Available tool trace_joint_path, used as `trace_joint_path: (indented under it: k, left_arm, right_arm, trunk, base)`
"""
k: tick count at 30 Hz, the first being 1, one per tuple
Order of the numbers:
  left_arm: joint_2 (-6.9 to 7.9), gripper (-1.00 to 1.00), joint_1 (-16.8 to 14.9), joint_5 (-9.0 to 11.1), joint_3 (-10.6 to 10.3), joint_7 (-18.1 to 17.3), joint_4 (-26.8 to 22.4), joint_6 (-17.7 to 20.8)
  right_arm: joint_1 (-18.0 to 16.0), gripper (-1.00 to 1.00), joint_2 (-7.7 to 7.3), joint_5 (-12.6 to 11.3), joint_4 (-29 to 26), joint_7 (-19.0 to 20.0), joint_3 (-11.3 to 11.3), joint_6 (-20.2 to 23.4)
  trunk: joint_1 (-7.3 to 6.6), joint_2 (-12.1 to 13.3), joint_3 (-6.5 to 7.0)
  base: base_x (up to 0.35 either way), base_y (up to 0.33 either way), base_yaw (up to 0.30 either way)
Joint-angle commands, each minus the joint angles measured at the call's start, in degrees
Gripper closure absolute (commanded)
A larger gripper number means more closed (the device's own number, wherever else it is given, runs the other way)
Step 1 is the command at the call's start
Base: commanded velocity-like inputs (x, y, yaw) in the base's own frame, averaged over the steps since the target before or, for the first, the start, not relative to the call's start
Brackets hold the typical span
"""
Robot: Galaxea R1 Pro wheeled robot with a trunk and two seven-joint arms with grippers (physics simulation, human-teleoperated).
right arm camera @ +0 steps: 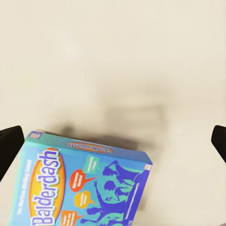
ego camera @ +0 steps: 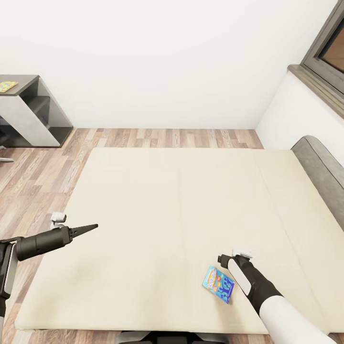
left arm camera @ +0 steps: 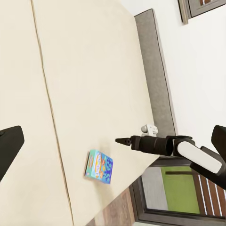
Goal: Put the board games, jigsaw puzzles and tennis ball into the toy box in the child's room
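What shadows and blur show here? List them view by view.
Right wrist view: a soft grey shadow smears over the bed beside the blue game, whose print stays sharp. Head view: flat even light, a thin shadow hugging the game. Left wrist view: no glare, a narrow shadow at the game's edge.

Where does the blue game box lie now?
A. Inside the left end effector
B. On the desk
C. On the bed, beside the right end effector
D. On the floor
C: the blue game box lies flat on the bed, beside the right end effector, ungrasped.
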Motion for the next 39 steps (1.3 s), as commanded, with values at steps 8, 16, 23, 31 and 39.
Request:
trace_joint_path:
  k: [8, 16, 23, 31, 39]
  left_arm:
    - [0.0, -1.0, 0.0, -0.1, 0.0, -0.3, 0.0, 0.6]
    - [0.0, -1.0, 0.0, -0.1, 0.0, -0.3, 0.0, 0.6]
    - [0.0, -1.0, 0.0, -0.1, 0.0, -0.3, 0.0, 0.6]
    - [0.0, -1.0, 0.0, -0.1, 0.0, -0.3, 0.0, 0.6]
    - [0.0, -1.0, 0.0, -0.1, 0.0, -0.3, 0.0, 0.6]
  right_arm:
    - [0.0, -1.0, -0.1, -0.5, -0.1, 0.2, 0.4, 0.2]
    - [0.0, -1.0, -0.1, -0.5, -0.1, 0.3, 0.5, 0.2]
    - [0.0, -1.0, -0.11, -0.4, -0.1, 0.3, 0.5, 0.2]
    - [0.0, -1.0, -0.22, -0.4, -0.1, 0.3, 0.5, 0.2]
    - [0.0, -1.0, -0.26, -0.4, -0.1, 0.3, 0.5, 0.2]
  trunk:
    - [0.03, -0.1, -0.7]
    - [0.03, -0.1, -1.44]
    - [0.03, -0.1, -2.1]
    - [0.03, -0.1, -2.85]
    - [0.03, -0.1, -3.6]
  base:
    - [0.0, 0.0, 0.0]
    - [0.0, 0.0, 0.0]
    - [0.0, 0.0, 0.0]
    - [0.0, 0.0, 0.0]
    - [0.0, 0.0, 0.0]
